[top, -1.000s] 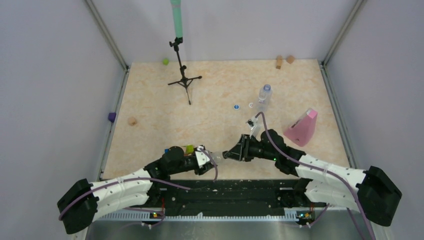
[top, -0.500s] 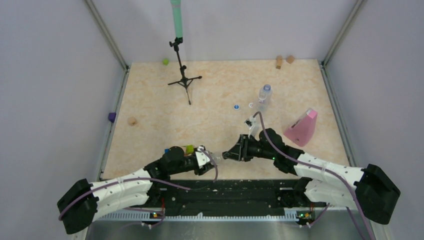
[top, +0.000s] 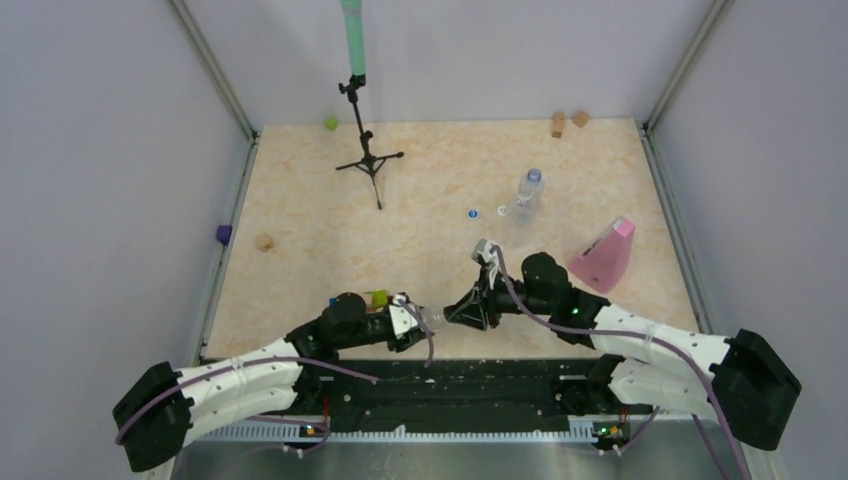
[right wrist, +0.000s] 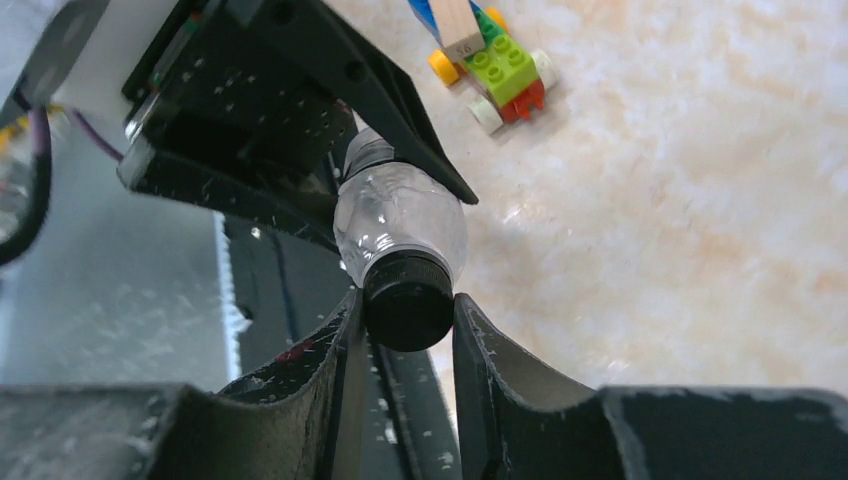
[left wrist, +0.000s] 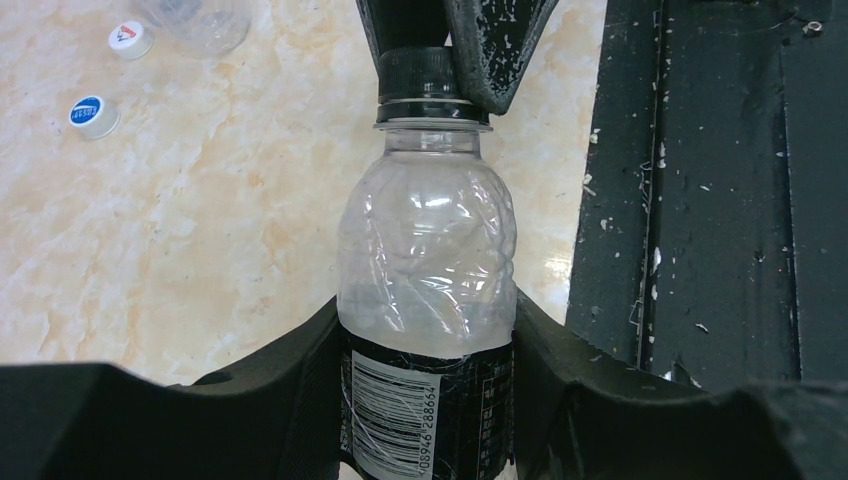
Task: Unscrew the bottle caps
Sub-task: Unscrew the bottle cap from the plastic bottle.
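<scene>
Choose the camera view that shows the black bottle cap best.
Right wrist: the black cap sits large and central, clamped by the right tool. Left wrist shows it side-on, partly covered, at the frame's top. Top external barely resolves it.

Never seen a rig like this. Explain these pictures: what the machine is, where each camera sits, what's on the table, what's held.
Two robot arms are bolted at the near edge of the table. The wide picture looks down from above and behind; the other two come from a camera on each wrist. The left end effector grips a clear bottle by its body; the right end effector pinches its black cap, on the neck. On the table: a blue cap, a white cap, another bottle standing, a pink wedge, a small tripod.
</scene>
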Robot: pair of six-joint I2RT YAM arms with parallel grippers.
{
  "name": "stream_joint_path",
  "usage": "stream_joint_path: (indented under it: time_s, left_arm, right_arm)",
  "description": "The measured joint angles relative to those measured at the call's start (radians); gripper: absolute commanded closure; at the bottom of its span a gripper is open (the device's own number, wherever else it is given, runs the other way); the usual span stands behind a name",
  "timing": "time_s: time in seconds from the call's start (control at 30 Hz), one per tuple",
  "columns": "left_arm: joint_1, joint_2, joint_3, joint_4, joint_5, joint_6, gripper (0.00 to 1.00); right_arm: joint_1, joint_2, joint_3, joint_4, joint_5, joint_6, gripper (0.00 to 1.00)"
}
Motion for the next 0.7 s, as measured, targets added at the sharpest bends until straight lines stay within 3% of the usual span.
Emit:
stream_joint_path:
  time_s: [0.37,0.7]
  left_arm:
    - [0.001,-0.018,0.000,0.000,0.060,-0.001,1.00]
    - [0.001,-0.029,-0.008,0.006,0.065,0.000,1.00]
  right_arm:
    - [0.000,-0.065,-0.090,0.141,-0.177,-0.588,1.00]
    - [0.005,-0.074,-0.095,0.124,-0.233,-0.869,1.00]
